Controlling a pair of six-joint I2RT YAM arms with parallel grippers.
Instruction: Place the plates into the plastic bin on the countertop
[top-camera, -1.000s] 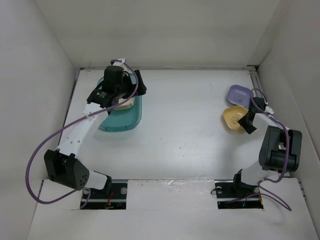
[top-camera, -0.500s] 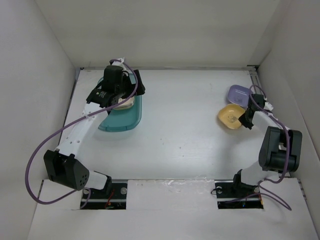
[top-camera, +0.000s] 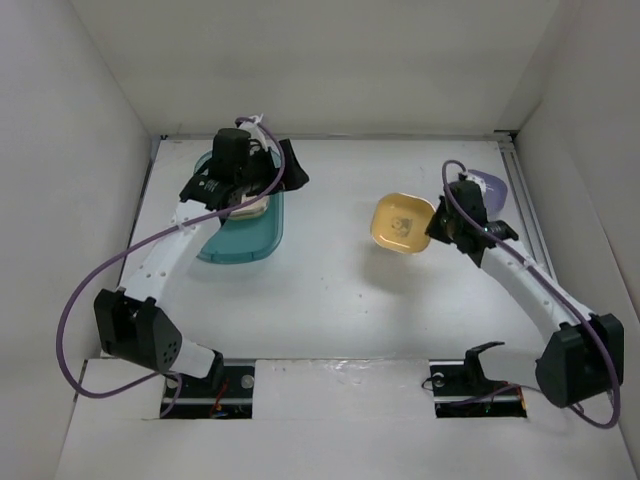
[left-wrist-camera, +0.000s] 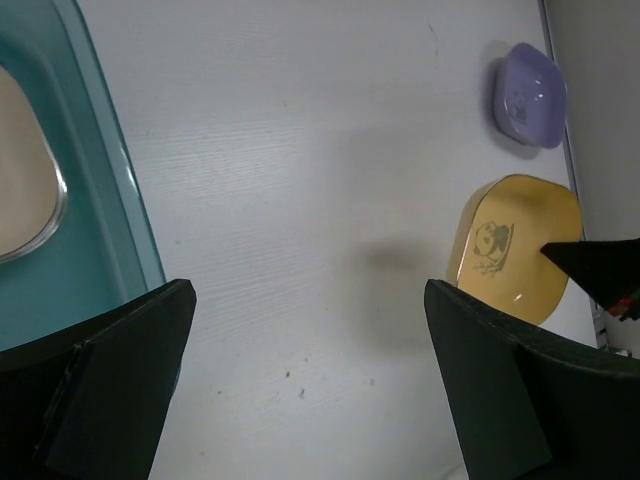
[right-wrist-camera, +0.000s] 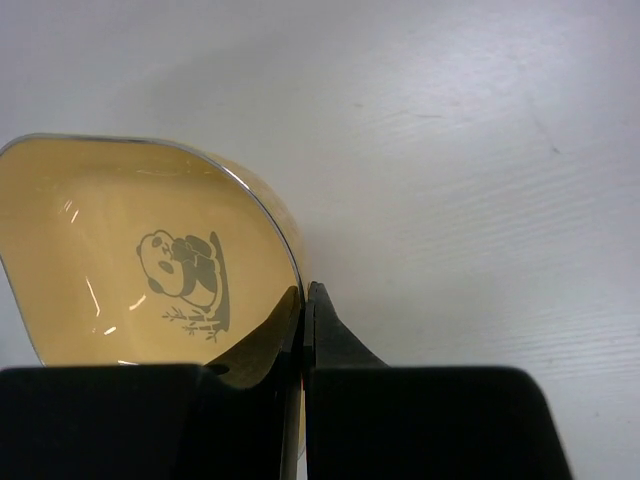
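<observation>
The teal plastic bin (top-camera: 240, 243) at upper left holds at least 1 cream plate (top-camera: 252, 207); the left gripper (top-camera: 283, 172) above it may hide others. The right gripper (top-camera: 432, 228) pinches the rim of the yellow panda plate (top-camera: 403, 222) at centre right, well apart from the bin. 1 lavender plate (top-camera: 497, 186) waits on the countertop (top-camera: 340, 290). Only the left wrist view shows the left gripper spread wide, empty.

yellow-orange plate (right-wrist-camera: 100, 240): dark panda print | lavender plate (left-wrist-camera: 527, 95): mark unclear | bin (top-camera: 240, 245): translucent teal
</observation>
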